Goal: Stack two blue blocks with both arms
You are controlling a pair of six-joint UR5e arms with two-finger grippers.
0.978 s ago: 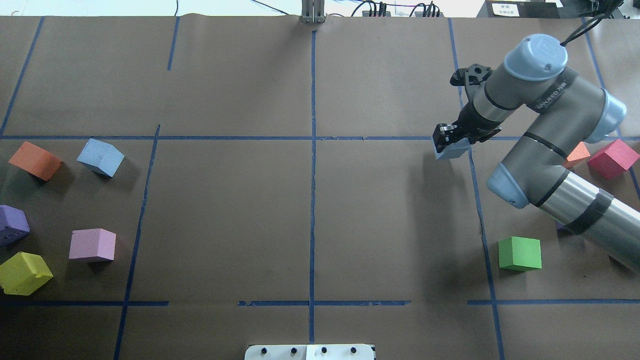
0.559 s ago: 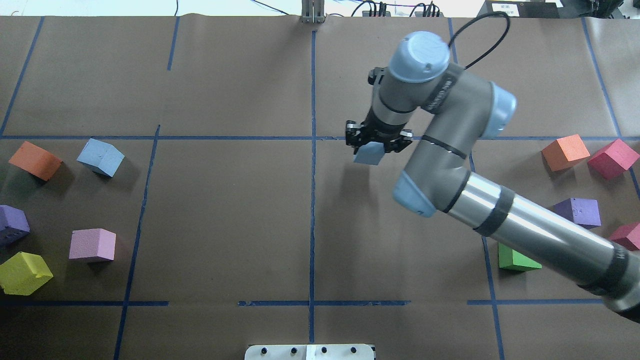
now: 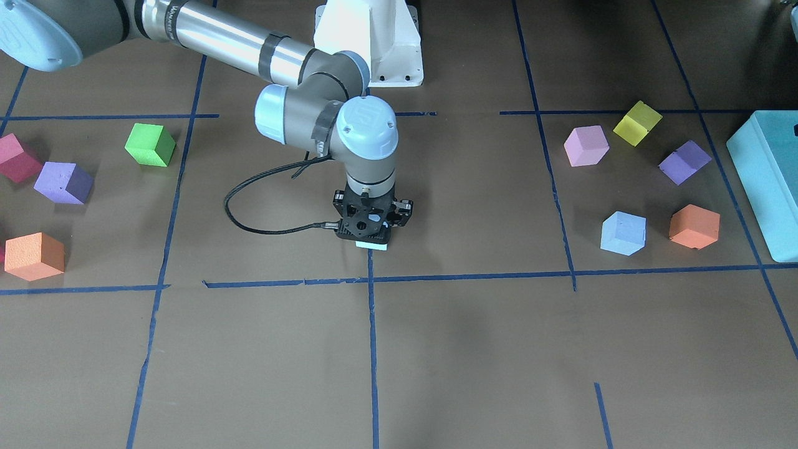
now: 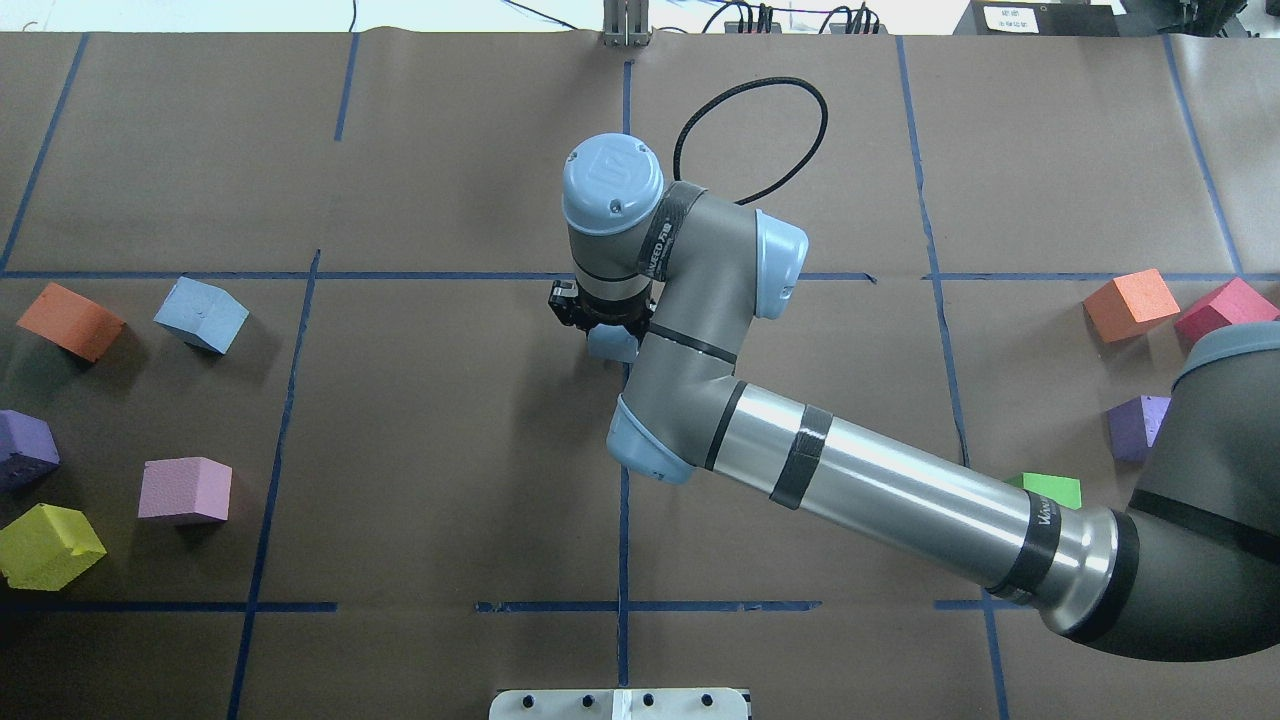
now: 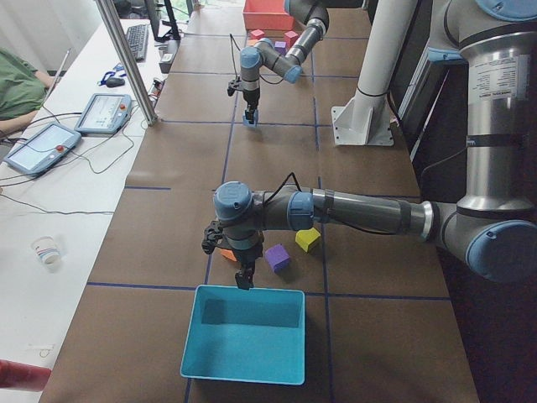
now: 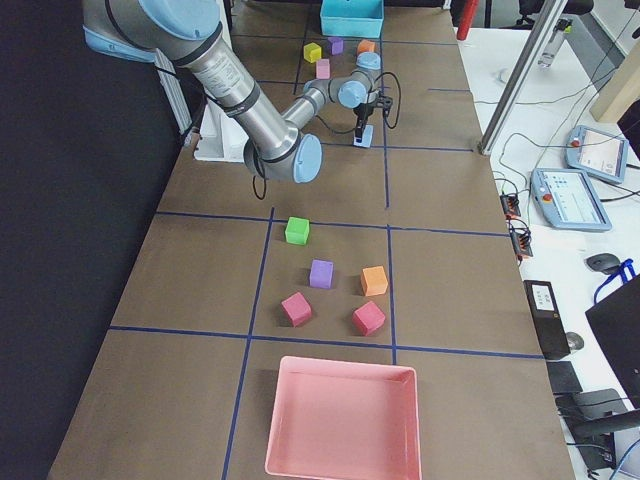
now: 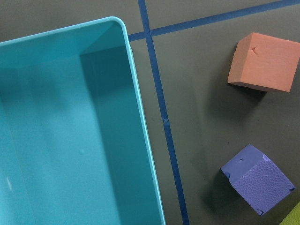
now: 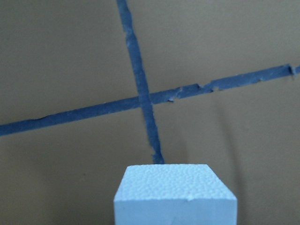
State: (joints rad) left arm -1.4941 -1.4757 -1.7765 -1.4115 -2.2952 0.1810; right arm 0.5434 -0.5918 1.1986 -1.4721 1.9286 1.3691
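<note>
My right gripper (image 4: 603,330) is shut on a pale blue block (image 4: 612,346) and holds it low over the middle tape line, just short of the tape crossing. It points straight down in the front-facing view (image 3: 371,231), where only the block's bottom edge (image 3: 372,247) shows. The block (image 8: 174,194) fills the lower part of the right wrist view. The second blue block (image 4: 201,315) lies on the table at the left, also seen in the front-facing view (image 3: 623,233). My left gripper (image 5: 243,277) hangs over the near rim of the teal box; I cannot tell whether it is open.
The teal box (image 7: 70,131) lies at the left end, with an orange cube (image 7: 265,63) and a purple cube (image 7: 258,178) beside it. Pink (image 4: 185,490) and yellow (image 4: 50,545) cubes lie left. Orange (image 4: 1130,303), crimson (image 4: 1225,310), purple (image 4: 1135,425) and green (image 4: 1050,490) cubes lie right.
My right arm has swung left with the blue block in its gripper, from the right side of the table to the middle tape line. The other cubes have not moved.
</note>
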